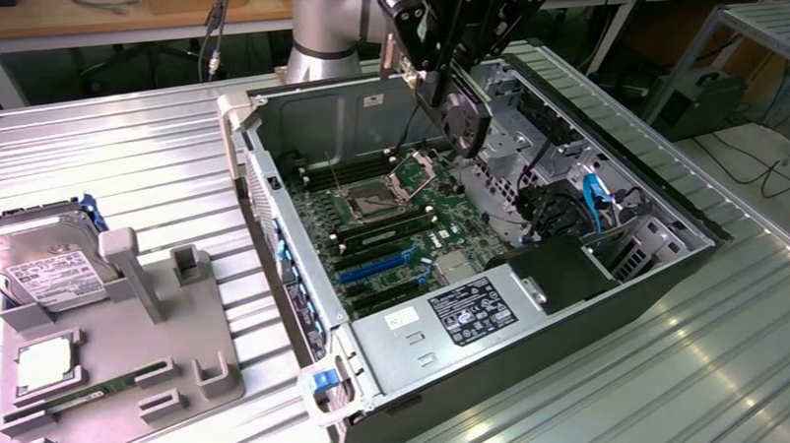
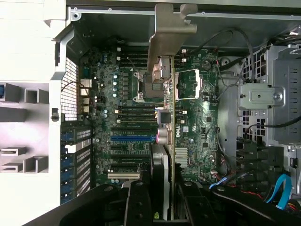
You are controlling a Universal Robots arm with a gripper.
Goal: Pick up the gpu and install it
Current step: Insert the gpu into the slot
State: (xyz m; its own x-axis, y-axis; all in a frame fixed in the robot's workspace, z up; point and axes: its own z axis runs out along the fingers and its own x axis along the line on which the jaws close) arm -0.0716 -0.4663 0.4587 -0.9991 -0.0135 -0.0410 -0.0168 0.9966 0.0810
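Here's the ribbed metal table (image 1: 129,142), and sitting across it is the big open computer case (image 1: 678,236), side panel off and insides showing. Off toward the exterior view's left lies the grey fixture (image 1: 123,339) (image 2: 28,160), well apart from the action. Down in the case floor is the green motherboard (image 1: 415,226) (image 2: 127,117), and the power supply (image 1: 464,313) with its label fills the near corner. The hard drive (image 1: 42,268) sits in the fixture, untouched.

Now the gripper (image 1: 443,82) (image 2: 167,209): it's up over the case, fingers clamped on the gpu (image 1: 465,130) (image 2: 164,174). The card is held on edge, clear above the motherboard and over the processor socket area, not seated in any slot. Its long axis runs from the fingers out to the silver bracket (image 2: 169,33), and that bracket end points at the case wall on the arm's side. The round fan (image 1: 460,121) (image 2: 160,181) faces the fixture side. In the wrist view the card's thin edge crosses the line of the blue slot (image 1: 370,267) (image 2: 134,138) rather than running along it.
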